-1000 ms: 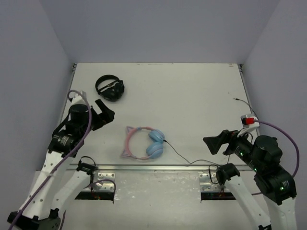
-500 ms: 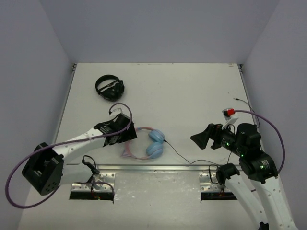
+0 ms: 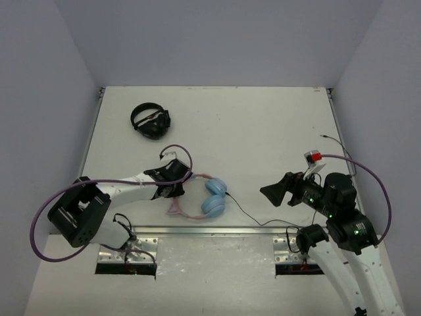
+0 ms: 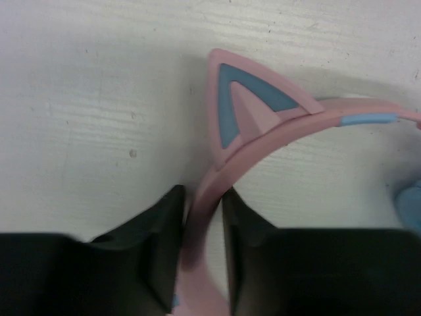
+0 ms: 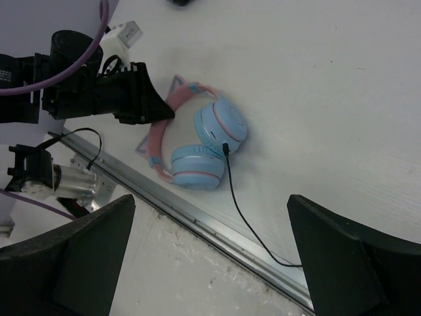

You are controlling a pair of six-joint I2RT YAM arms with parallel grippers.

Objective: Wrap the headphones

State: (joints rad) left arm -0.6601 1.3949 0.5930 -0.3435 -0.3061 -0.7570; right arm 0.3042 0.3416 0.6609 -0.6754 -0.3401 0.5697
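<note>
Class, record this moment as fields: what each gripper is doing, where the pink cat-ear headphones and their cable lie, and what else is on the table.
Left gripper: closed on the pink headband, beside a cat ear
Right gripper: open, holding nothing, near right of the scene
Headphones: pink cat-ear headphones with light blue round earcups, lying on the white table, near edge, left of centre
Cable: thin black cable, unwound, trailing from one earcup toward the near edge
Other item: small all-black headphones, far left, untouched

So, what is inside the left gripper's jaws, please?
The headphones: their pink headband, below a cat ear, sits between the left gripper's fingers. What lies under the fingers is hidden.
</note>
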